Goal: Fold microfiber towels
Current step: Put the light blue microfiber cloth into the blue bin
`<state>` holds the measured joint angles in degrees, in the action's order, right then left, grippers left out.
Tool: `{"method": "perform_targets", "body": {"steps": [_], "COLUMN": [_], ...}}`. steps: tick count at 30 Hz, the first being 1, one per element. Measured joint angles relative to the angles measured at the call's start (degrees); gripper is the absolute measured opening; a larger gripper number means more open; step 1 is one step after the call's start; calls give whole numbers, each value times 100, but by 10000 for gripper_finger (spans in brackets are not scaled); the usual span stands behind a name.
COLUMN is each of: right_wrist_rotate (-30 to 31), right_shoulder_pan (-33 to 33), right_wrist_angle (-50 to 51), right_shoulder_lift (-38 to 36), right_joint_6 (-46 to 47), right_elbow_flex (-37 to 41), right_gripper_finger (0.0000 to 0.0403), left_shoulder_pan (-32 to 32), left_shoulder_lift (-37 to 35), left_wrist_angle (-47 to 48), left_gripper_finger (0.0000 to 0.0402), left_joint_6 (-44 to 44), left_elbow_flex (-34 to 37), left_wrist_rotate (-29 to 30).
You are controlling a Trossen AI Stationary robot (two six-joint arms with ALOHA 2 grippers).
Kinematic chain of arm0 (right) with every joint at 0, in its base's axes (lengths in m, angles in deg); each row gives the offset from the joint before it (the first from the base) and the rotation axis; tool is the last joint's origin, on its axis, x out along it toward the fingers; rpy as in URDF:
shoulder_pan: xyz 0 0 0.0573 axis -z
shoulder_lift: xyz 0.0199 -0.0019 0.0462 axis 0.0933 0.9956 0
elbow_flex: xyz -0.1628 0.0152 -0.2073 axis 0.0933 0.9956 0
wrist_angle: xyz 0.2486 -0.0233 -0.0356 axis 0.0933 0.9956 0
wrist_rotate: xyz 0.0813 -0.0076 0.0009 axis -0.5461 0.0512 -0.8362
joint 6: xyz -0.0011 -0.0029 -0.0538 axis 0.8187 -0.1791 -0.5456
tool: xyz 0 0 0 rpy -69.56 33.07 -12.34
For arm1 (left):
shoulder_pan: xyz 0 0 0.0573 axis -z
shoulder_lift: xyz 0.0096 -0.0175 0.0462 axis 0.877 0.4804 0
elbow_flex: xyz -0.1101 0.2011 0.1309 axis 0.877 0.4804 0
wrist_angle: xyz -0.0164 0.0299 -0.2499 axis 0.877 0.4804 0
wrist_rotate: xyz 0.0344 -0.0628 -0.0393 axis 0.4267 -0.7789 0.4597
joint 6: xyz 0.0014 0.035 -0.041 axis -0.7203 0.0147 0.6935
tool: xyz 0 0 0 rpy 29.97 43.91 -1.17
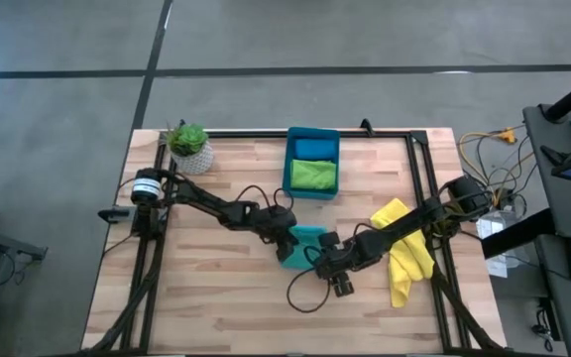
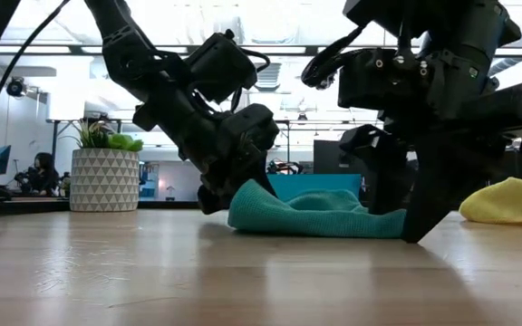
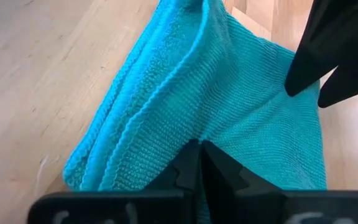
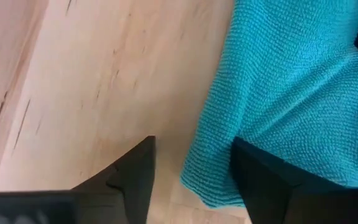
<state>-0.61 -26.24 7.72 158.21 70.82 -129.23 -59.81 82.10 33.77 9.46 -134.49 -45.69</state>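
Teal towel, yellow towel beside, bin beyond

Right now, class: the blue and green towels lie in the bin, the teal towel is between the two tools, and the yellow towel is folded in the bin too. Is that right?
Not quite. The yellow towel lies loose on the table under the right arm, as the high view shows. The blue towel and green towel are in the bin, and the teal towel is between the left tool and right tool.
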Motion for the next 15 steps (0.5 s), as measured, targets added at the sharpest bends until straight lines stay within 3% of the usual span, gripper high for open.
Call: {"method": "perform_targets", "body": {"steps": [10, 15], "right_wrist_rotate": [209, 268], "right_shoulder_pan": [15, 27], "right_wrist_angle": [-46, 769], "right_shoulder_lift": [41, 3], "right_joint_6": [73, 221], "right_elbow_flex": [-124, -673], "right_gripper_finger": [28, 13], "left_shoulder_pan": [0, -25], "left_shoulder_lift": [-88, -726], "left_wrist_angle": [-173, -9], "left_gripper_finger": [1, 1], "left_joint_6": [-30, -476], "left_elbow_flex": [25, 76], "left_wrist_rotate": [-26, -48]}}
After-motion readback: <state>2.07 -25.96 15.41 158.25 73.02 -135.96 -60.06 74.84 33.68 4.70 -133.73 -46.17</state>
